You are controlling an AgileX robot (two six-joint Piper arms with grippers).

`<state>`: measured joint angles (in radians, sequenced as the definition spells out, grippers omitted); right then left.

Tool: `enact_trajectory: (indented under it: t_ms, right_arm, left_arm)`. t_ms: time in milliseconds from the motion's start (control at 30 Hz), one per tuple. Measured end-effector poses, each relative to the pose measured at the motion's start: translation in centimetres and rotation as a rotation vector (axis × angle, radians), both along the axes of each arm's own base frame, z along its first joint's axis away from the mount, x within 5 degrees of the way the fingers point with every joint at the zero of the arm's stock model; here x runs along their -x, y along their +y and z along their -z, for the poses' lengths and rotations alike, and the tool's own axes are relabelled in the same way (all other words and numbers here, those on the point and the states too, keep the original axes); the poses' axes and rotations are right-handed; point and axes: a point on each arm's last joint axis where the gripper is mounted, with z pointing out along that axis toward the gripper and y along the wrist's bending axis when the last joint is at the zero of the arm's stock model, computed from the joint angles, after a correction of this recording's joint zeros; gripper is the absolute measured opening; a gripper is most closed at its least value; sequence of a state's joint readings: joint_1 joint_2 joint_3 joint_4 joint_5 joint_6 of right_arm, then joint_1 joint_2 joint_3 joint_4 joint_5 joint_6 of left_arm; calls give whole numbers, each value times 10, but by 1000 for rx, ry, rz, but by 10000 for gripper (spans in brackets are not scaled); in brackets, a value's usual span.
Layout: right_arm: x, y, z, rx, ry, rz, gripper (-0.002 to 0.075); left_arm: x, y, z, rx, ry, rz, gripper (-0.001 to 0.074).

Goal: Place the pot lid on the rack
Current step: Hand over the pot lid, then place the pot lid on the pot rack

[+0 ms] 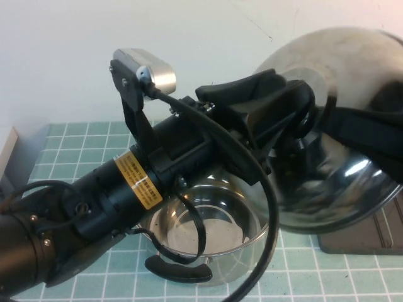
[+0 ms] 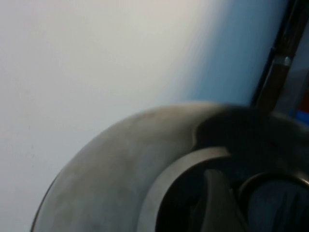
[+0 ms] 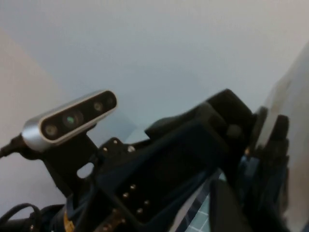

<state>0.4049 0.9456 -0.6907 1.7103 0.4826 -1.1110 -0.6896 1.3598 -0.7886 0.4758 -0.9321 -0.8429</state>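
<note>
Pot lid [image 1: 327, 126] is hanging tilted at two o'clock above the pot [image 1: 208, 242], with the left gripper [image 1: 296, 119] clamping its knob so the rim can drop between dividers. Rack [image 1: 371, 236] is waiting at four o'clock. Right gripper [image 1: 378, 135] is hovering beside the lid; its jaws I cannot tell.

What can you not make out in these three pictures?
- Dark grey plastic rack, high view: mostly hidden under the shiny steel pot lid.
- Left gripper on the lid's knob: fingers hidden.
- Right gripper: cut off by the edge.
- Steel pot: partly hidden by the arm.
</note>
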Motion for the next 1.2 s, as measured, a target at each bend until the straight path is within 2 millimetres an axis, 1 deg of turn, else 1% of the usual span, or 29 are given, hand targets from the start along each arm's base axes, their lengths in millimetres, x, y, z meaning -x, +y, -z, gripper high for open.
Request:
enact_trajectory:
  t_ms: [100,133,233,300,400,500,567,633,733,800,867,967,1100,1200]
  right_arm:
    - [-1,1,-3,25,-47,-13,163]
    - [-1,2,-4,37,-66,-18,141]
    - [-4,1,-2,86,-111,2,136]
    - [-6,0,-1,118,-142,22,136]
    - [-9,-3,0,173,-189,61,136]
    - [-14,-7,1,227,-218,125,136]
    - [-17,-11,2,275,-234,170,136]
    - [-18,-15,2,334,-266,206,136]
    - [-15,-22,-1,404,-322,261,136]
    - [-15,-27,-3,443,-349,297,136]
    - [-16,-29,-3,475,-365,324,136]
    - [-19,-32,2,528,-373,358,136]
    - [-29,-34,24,625,-330,382,136]
    - [-38,-32,41,696,-293,365,136]
  left_arm:
    - [-4,0,7,-62,44,-29,328]
    - [-5,0,9,-81,61,-40,349]
    - [-8,1,15,-137,98,-71,465]
    - [-10,1,19,-189,110,-96,524]
    - [-13,4,23,-248,89,-136,556]
    - [-21,13,26,-300,104,-198,556]
    - [-25,22,26,-337,131,-250,518]
    - [-25,33,24,-381,164,-308,447]
    - [-22,47,22,-481,200,-389,278]
    - [-18,56,22,-563,212,-435,146]
    - [-15,62,23,-630,230,-467,68]
    - [-12,68,24,-687,241,-492,19]
    - [-10,71,29,-720,251,-497,4]
    - [-10,71,30,-731,244,-497,2]
